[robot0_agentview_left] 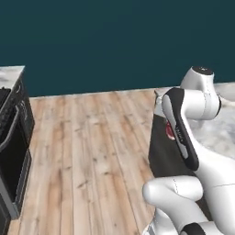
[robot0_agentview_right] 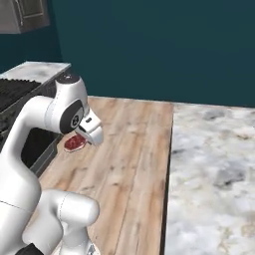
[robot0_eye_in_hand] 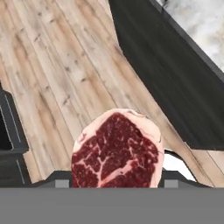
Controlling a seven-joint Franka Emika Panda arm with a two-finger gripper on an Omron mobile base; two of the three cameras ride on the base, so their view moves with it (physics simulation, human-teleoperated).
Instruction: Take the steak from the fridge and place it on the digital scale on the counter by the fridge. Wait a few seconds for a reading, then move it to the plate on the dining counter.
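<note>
— Steak point(robot0_eye_in_hand: 116, 151) first: red, marbled, right up against the hand camera. Where is it?

— Clamped in the gripper point(robot0_agentview_right: 85, 138), carried in the air over the wooden floor point(robot0_agentview_left: 92, 151).

— Jaws?

— Clenched on the meat, as far as I can judge; the fingers are largely hidden behind it.

— Surroundings?

— Dining counter point(robot0_agentview_right: 214, 164) just beside the arm, dark-fronted. Stove point(robot0_agentview_left: 11, 137) across the floor.

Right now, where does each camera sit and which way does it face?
Left base view: behind the arm, left side, facing the wood floor and teal wall.
Right base view: behind, right side, facing the dining counter; arm at left, gripper carrying the steak.
Hand view: on the hand, looking down at steak and floor.
Shared: steak, floor, counter.
</note>
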